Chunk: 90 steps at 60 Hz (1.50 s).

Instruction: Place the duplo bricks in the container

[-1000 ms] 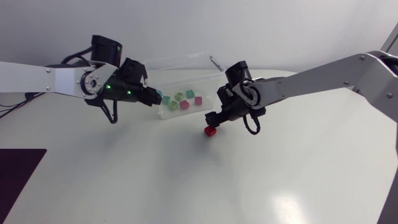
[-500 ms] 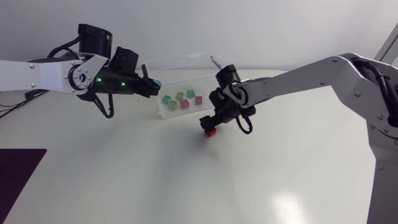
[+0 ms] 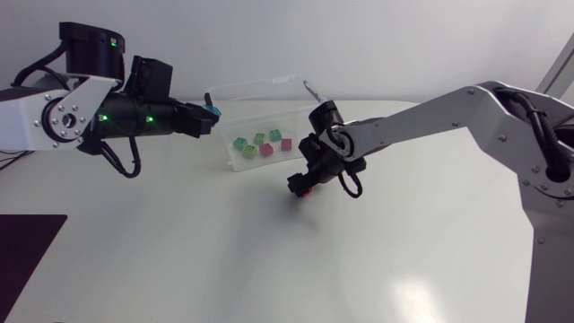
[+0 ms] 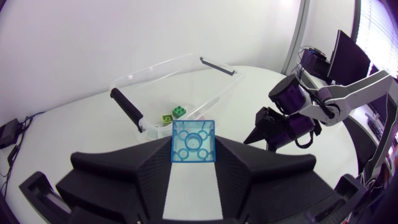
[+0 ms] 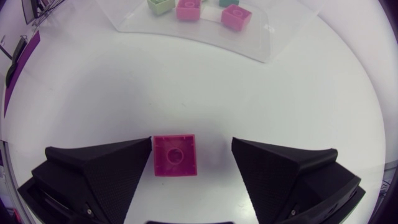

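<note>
Half-seen bricks at both grippers

From above, the right gripper covers nearly all of the red brick between its fingers, and the blue brick is a mere speck at the tip of the left gripper. Ahead of the right gripper, the container runs off the right wrist view's edge, which cuts through the pale green brick and the pink brick beside it.

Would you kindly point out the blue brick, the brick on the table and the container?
blue brick [image 4: 193,142]: left wrist view, hollow underside.
brick on the table [image 5: 175,155]: right wrist view, upward face.
container [image 4: 129,111]: left wrist view, nearer black handle.
</note>
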Motion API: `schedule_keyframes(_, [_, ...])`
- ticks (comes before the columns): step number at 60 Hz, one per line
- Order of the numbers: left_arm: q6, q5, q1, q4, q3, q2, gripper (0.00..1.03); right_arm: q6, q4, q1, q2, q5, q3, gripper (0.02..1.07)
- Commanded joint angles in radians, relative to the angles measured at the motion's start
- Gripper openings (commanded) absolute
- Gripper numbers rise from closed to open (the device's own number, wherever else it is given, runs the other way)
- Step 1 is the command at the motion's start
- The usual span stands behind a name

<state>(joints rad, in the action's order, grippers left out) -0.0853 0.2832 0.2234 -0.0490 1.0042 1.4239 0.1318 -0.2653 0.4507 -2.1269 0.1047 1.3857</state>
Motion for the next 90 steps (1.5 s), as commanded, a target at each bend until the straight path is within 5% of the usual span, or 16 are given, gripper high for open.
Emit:
schedule_keyframes(1, [0.024, 0.008, -0.013, 0.012, 0.04, 0.006, 0.19, 0.015, -0.006, 0.005, -0.039, 0.004, -0.014, 0.86])
schedule_keyframes(23, [0.045, 0.002, -0.01, 0.097, 0.326, 0.349, 0.19, 0.026, 0.015, 0.022, -0.008, 0.009, -0.065, 0.35])
schedule_keyframes(39, [0.05, -0.029, -0.009, 0.144, 0.412, 0.486, 0.23, 0.037, 0.031, 0.016, 0.091, 0.007, -0.137, 0.35])
schedule_keyframes(43, [0.052, -0.035, -0.01, 0.149, 0.422, 0.501, 0.36, 0.031, 0.029, 0.016, 0.13, 0.007, -0.145, 0.34])
schedule_keyframes(49, [0.052, -0.044, -0.01, 0.149, 0.433, 0.51, 0.77, 0.022, 0.018, 0.02, 0.197, 0.004, -0.145, 0.34])
schedule_keyframes(56, [0.05, -0.052, -0.009, 0.149, 0.416, 0.489, 0.99, 0.003, 0.014, 0.023, 0.259, -0.002, -0.131, 0.34])
schedule_keyframes(90, [0.024, -0.111, -0.058, 0.041, 0.125, 0.141, 0.99, -0.08, 0.037, 0.025, 0.254, -0.092, 0.121, 0.34])
